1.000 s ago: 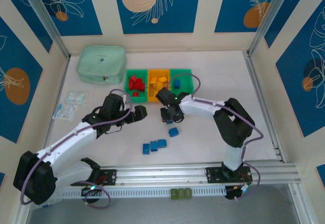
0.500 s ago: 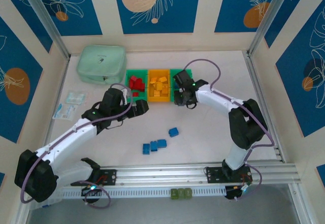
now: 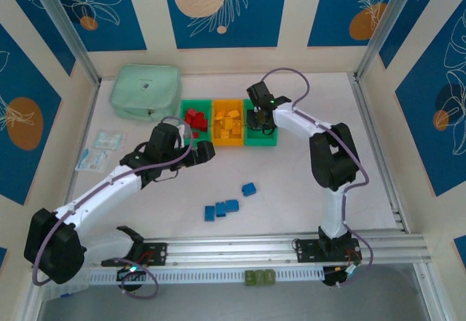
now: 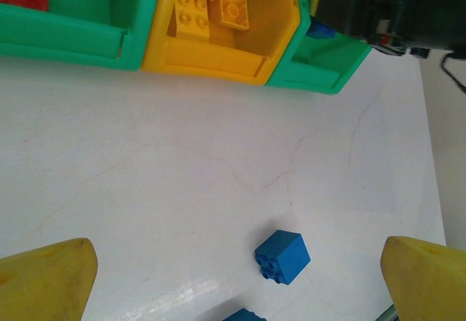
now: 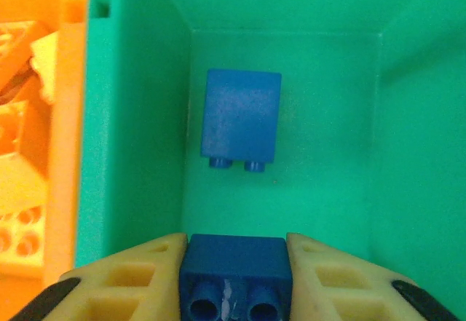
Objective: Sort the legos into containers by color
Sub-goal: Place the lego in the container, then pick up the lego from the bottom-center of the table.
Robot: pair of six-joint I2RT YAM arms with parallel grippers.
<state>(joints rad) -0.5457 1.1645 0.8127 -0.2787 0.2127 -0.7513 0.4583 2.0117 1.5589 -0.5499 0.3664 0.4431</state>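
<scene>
Three bins stand in a row: a green bin (image 3: 182, 121) with red bricks (image 3: 194, 119), an orange-yellow bin (image 3: 228, 145) with yellow-orange bricks (image 3: 228, 123), and a right green bin (image 3: 262, 143). My right gripper (image 3: 256, 122) hangs over the right green bin, shut on a blue brick (image 5: 234, 274). Another blue brick (image 5: 240, 121) lies on that bin's floor (image 5: 320, 175). My left gripper (image 3: 207, 152) is open above the table in front of the bins, its yellow fingertips (image 4: 44, 281) wide apart. A loose blue brick (image 4: 282, 256) lies on the table between them.
Loose blue bricks lie on the table, one alone (image 3: 249, 188) and a small cluster (image 3: 220, 209). A mint-green pouch (image 3: 145, 92) sits at the back left, with packets (image 3: 102, 150) near the left wall. A metal rail (image 3: 291, 248) runs along the front.
My right arm has carried a blue brick from the table's middle up and back to above the right green bin. The left gripper has edged a little toward the bins.
</scene>
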